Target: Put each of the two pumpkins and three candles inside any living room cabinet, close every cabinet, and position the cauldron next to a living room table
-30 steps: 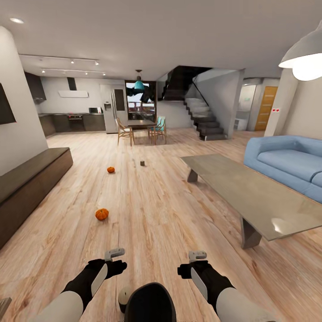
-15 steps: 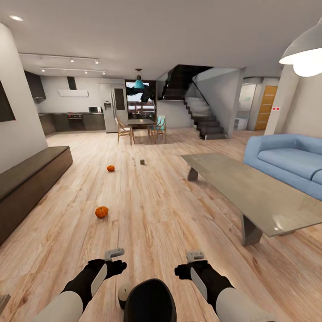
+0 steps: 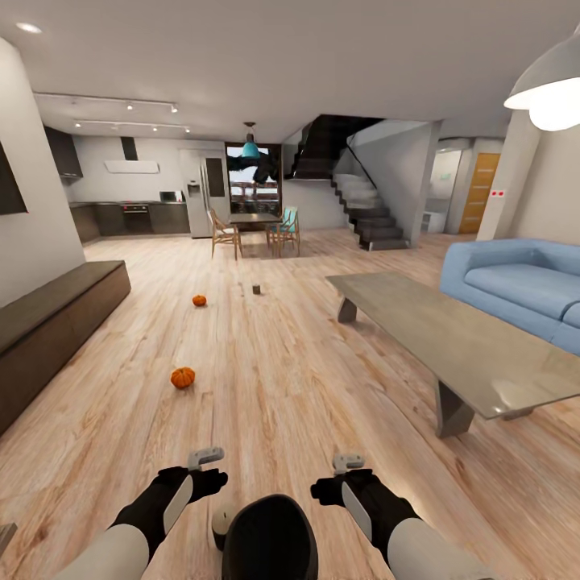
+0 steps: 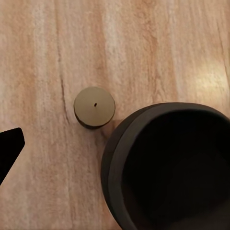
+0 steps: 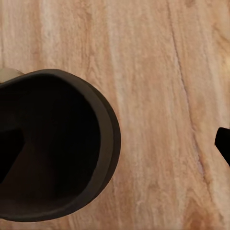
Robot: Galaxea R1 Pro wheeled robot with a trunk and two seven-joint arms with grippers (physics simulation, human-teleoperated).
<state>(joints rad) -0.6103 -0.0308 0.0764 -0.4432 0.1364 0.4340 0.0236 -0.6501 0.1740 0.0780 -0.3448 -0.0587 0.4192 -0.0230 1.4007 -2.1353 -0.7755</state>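
Two orange pumpkins lie on the plank floor, one near (image 3: 183, 377) and one farther off (image 3: 199, 300). The black cauldron (image 3: 270, 538) stands right below me between my arms, and its round rim (image 4: 143, 158) and dark hollow (image 5: 52, 153) show from above. A cream candle (image 4: 94, 107) stands upright on the floor, close beside the cauldron (image 3: 219, 522). The long dark-brown cabinet (image 3: 56, 322) runs along the left wall, its fronts closed. My left gripper (image 3: 207, 457) and right gripper (image 3: 348, 462) hover open over the floor, holding nothing.
A long grey coffee table (image 3: 451, 346) stands to the right, with the blue sofa (image 3: 515, 286) behind it. A small dark object (image 3: 256, 288) sits on the floor past the far pumpkin, too small to identify. Dining chairs, kitchen and stairs lie far ahead.
The whole picture has shifted a little, so the camera moved; the pumpkins and table sit slightly higher and smaller. My right hand has drifted a touch inward. Nothing was grasped.
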